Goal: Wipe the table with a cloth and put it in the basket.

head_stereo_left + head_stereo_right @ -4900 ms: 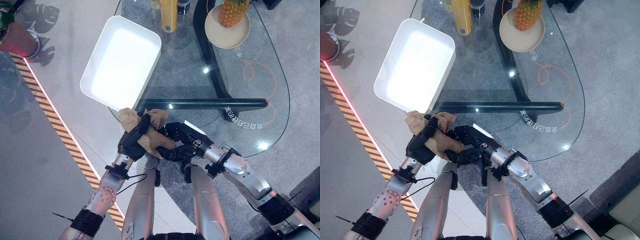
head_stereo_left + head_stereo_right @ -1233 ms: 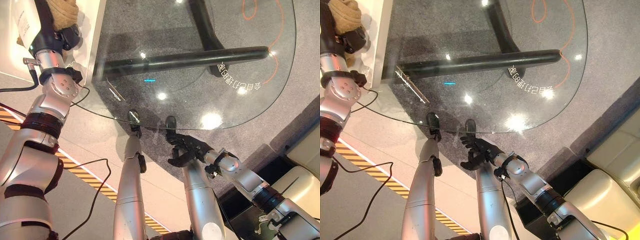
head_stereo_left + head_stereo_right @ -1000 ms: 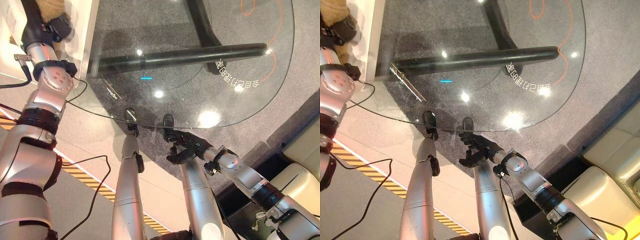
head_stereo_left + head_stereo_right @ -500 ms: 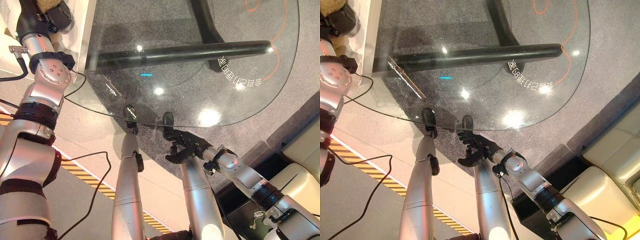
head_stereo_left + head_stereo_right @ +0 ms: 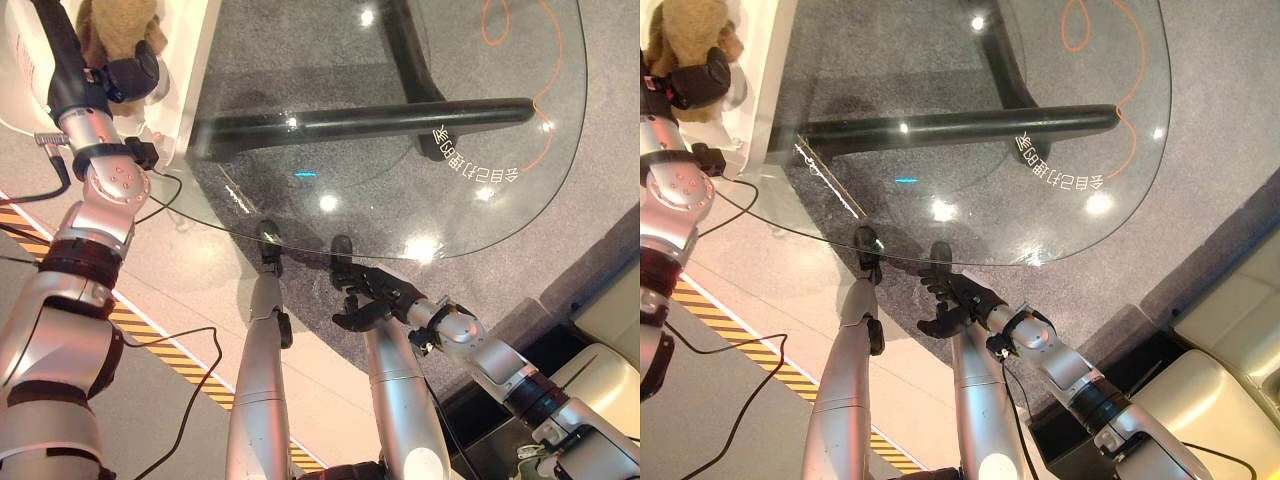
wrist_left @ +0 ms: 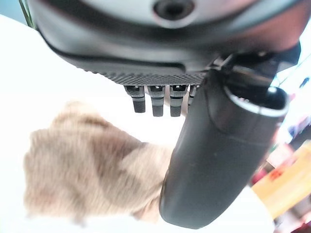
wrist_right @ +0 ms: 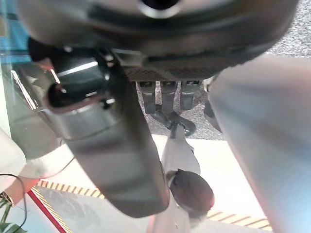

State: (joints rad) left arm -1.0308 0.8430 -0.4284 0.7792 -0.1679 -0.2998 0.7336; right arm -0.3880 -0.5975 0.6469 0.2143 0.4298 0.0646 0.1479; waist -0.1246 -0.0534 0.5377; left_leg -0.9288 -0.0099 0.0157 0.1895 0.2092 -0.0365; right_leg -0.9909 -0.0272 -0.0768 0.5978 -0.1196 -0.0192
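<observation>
The left robot hand (image 5: 112, 75) reaches into the white basket (image 5: 195, 70) at the table's (image 5: 400, 120) left edge, its fingers relaxed beside the brown cloth (image 6: 92, 179) lying in the basket. The right robot hand (image 5: 375, 298) hangs in front of the table's near edge, fingers loosely spread, holding nothing.

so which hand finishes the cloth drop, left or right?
Left. The left hand is already over the white basket with the cloth at its fingers. The right hand hangs empty in front of the glass table, far from the basket.
</observation>
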